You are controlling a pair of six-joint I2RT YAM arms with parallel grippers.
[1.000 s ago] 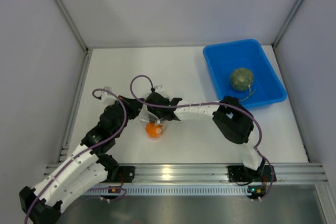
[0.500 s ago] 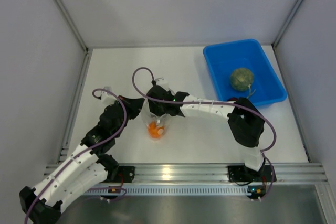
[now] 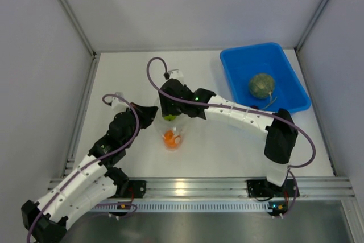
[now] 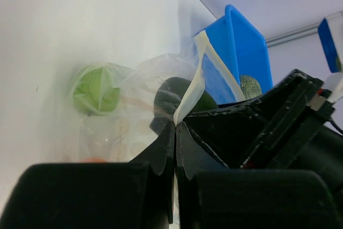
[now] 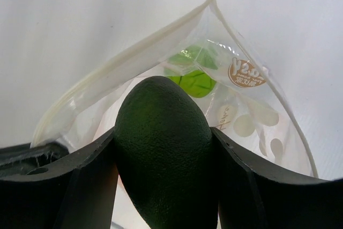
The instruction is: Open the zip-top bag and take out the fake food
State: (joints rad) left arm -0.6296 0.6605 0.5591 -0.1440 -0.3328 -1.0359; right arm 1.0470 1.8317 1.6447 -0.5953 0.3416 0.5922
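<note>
My right end effector [image 5: 163,186] gripped the dark food piece [image 5: 161,132] at the zip-top bag [image 5: 241,111] mouth. My left end effector [image 4: 176,128] pinched the bag's rim shut-tight.

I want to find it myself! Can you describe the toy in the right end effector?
On the white table, find the clear dotted zip-top bag in the middle. At its open mouth, the right end effector pinches an egg-shaped toy. It is dark, pebbly green, unlike the bright green apple and orange inside.

One zip-top bag [image 5: 246,122]; one blue bin [image 3: 244,64]; one melon [image 3: 261,85]; one orange [image 3: 169,138]; one apple [image 4: 95,89]; one dark piece [image 5: 163,148].
</note>
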